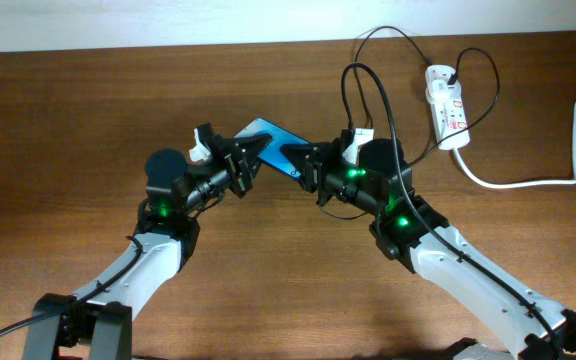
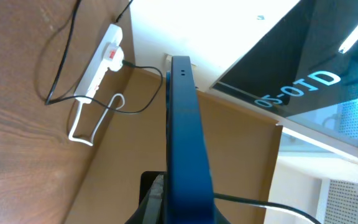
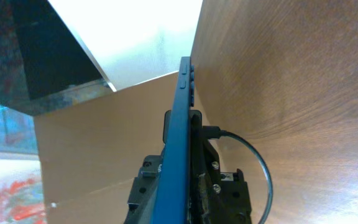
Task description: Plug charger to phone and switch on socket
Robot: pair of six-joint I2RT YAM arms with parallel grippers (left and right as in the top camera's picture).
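Note:
The phone [image 1: 268, 135], blue, is held off the table between both grippers. My left gripper [image 1: 240, 165] is shut on its left part and my right gripper [image 1: 303, 165] on its right end. Both wrist views show the phone edge-on between the fingers: the left wrist view [image 2: 182, 137] and the right wrist view [image 3: 179, 137]. The charger, a thin black cable [image 1: 388, 90], loops from the socket [image 1: 446, 105] beneath the right gripper. I cannot tell if its plug tip [image 3: 211, 132] touches the phone or is inserted. The socket also shows in the left wrist view [image 2: 101, 62].
The socket's thick white cord [image 1: 528, 182] curves along the table to the right edge and shows in the left wrist view [image 2: 95, 124]. The brown wooden table [image 1: 88, 110] ends at a white wall at the back.

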